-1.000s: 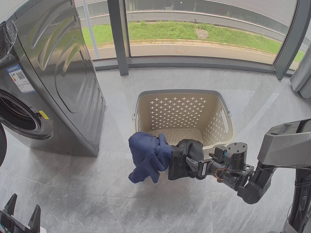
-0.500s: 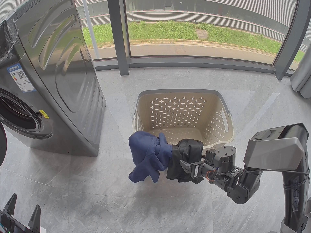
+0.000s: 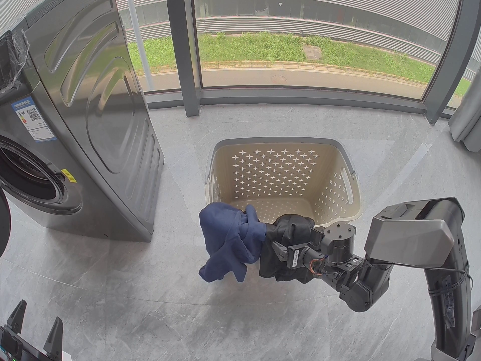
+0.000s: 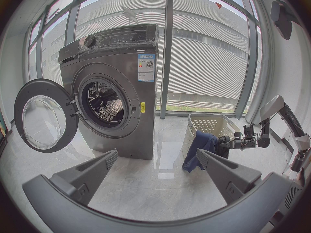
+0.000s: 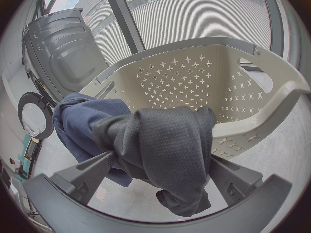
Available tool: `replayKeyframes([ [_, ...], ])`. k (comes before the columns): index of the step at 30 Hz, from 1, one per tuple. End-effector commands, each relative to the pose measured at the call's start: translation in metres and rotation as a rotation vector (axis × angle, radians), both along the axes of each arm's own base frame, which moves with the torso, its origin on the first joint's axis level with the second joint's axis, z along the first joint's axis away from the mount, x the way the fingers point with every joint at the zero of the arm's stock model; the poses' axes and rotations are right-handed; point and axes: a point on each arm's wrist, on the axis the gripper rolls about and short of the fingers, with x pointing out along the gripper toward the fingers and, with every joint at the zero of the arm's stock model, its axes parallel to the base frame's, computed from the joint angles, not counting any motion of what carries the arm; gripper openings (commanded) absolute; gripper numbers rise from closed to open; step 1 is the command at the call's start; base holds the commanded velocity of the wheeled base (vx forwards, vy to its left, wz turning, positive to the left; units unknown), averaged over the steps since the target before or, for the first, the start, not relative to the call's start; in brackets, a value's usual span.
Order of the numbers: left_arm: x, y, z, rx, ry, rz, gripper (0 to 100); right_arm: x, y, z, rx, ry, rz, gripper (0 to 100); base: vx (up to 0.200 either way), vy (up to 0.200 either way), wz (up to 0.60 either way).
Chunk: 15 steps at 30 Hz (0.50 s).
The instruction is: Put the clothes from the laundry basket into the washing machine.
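Washing machine (image 3: pixel 85 106) first, at the far left, its round door (image 4: pixel 45 114) swung wide open and the drum (image 4: pixel 103 102) showing. In the head view the door is cut off at the picture's edge.

Low in the near left corner, the left gripper (image 3: pixel 37 317) points forward and somewhat down. Its fingers (image 4: pixel 94 169) are spread apart with nothing between them, and the arm behind it is cut off by the frame.

In the middle of the floor sits the laundry basket (image 3: pixel 280 141), cream with star-shaped holes. Two garments hang over its near rim. A blue garment (image 3: pixel 228 236) droops down the outside wall on the left, and a black garment (image 3: pixel 290 226) is bunched just beside it, touching it.

The right arm comes in low from the right, elbow bent and forearm roughly level. The right gripper (image 5: pixel 162 162) faces the black garment, and its fingers (image 5: pixel 84 178) stand wide open on either side of the cloth, not closed on it. Cloth covers the fingertips, so I cannot tell whether they touch the rim. The clothes hide the near part of the basket's floor.
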Motion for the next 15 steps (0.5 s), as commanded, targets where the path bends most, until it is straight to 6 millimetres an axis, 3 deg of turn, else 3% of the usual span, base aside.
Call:
replayKeyframes([
  [1, 0.0, 0.0, -0.005, -0.001, 0.004, 0.0, 100, 0.001, 0.003, -0.006, -0.002, 0.008, 0.004, 0, 0.0, 0.0, 0.0],
  [9, 0.0, 0.0, -0.005, -0.001, 0.004, 0.0, 100, -0.011, 0.005, -0.002, 0.003, 0.007, 0.024, 0, 0.0, 0.0, 0.0],
  [15, 0.0, 0.0, -0.005, -0.001, 0.002, 0.0, 100, -0.031, -0.001, 0.035, 0.046, -0.059, 0.042, 0, 0.0, 0.0, 0.0],
])
